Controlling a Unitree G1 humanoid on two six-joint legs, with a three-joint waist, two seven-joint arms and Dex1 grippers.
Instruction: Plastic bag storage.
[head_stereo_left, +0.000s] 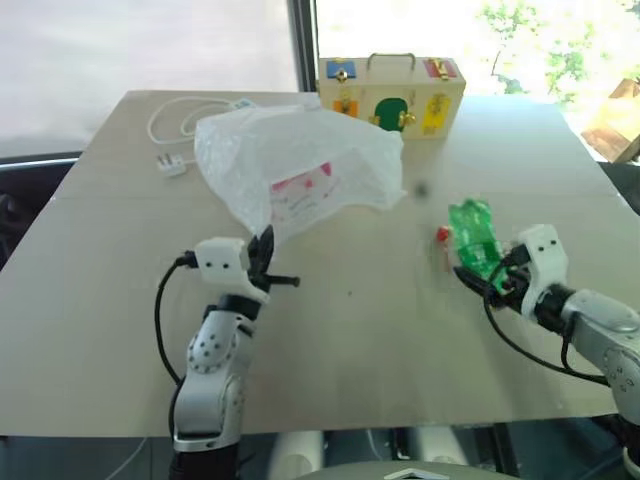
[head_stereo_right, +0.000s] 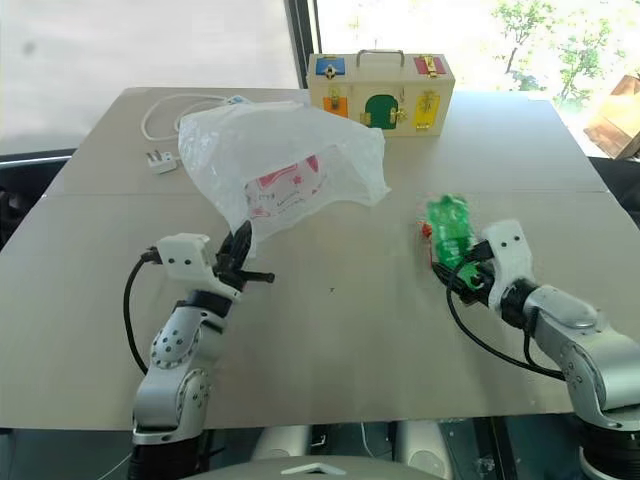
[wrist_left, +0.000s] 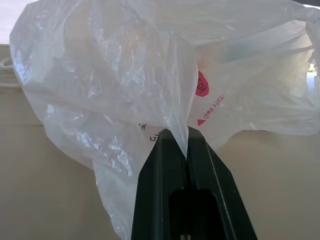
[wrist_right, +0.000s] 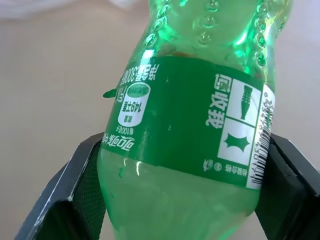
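The plastic bag (head_stereo_left: 300, 170), crinkly translucent white with red print, stands puffed up on the table's middle left. My left gripper (head_stereo_left: 265, 250) is shut on a gathered fold at the bag's near edge, and the film rises from between its closed black fingers (wrist_left: 165, 165). A green plastic bottle (head_stereo_left: 470, 232) is held tilted at the right. My right gripper (wrist_right: 187, 145) has one finger against each side of the bottle's labelled body (wrist_right: 190, 125).
A cream wooden box (head_stereo_left: 390, 95) with coloured latches and a handle stands at the table's far edge behind the bag. A white cable with a plug (head_stereo_left: 172, 165) lies at the far left. Bare tabletop (head_stereo_left: 360, 330) stretches between my two arms.
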